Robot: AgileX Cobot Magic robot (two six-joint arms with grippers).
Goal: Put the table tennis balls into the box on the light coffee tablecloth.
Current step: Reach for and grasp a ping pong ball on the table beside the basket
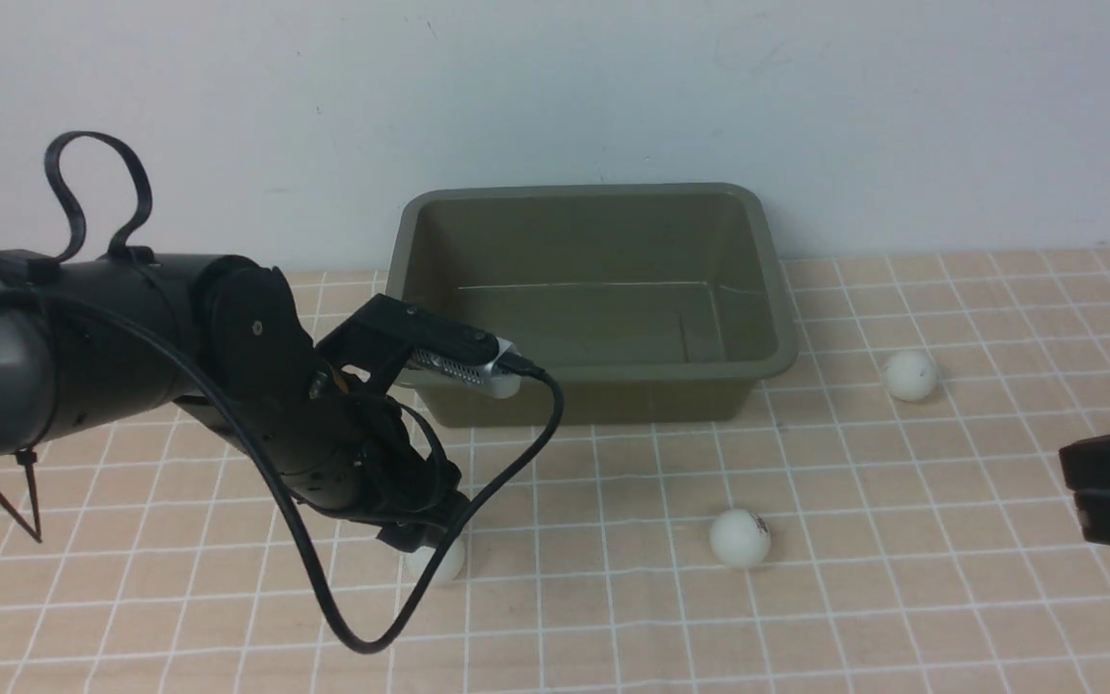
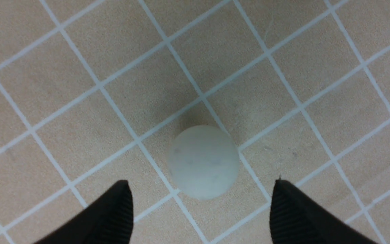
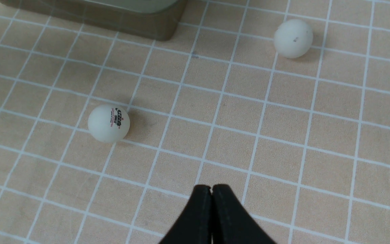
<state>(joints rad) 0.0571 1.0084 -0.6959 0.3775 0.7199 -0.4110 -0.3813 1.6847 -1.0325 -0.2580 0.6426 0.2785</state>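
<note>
Three white table tennis balls lie on the light coffee tablecloth (image 1: 806, 617). One ball (image 1: 439, 561) sits under my left gripper (image 1: 420, 540); in the left wrist view this ball (image 2: 203, 162) lies between and just ahead of the open fingertips (image 2: 122, 203), untouched. A second ball (image 1: 739, 537) with a printed mark lies in the middle; it shows in the right wrist view (image 3: 108, 123). A third ball (image 1: 910, 375) lies right of the olive-green box (image 1: 594, 299) and shows in the right wrist view (image 3: 293, 38). My right gripper (image 3: 211, 189) is shut and empty at the right edge.
The box stands against the white back wall (image 1: 555, 96) and looks empty inside. A black cable (image 1: 478, 501) loops down from the left arm over the cloth. The box corner (image 3: 161, 30) shows in the right wrist view.
</note>
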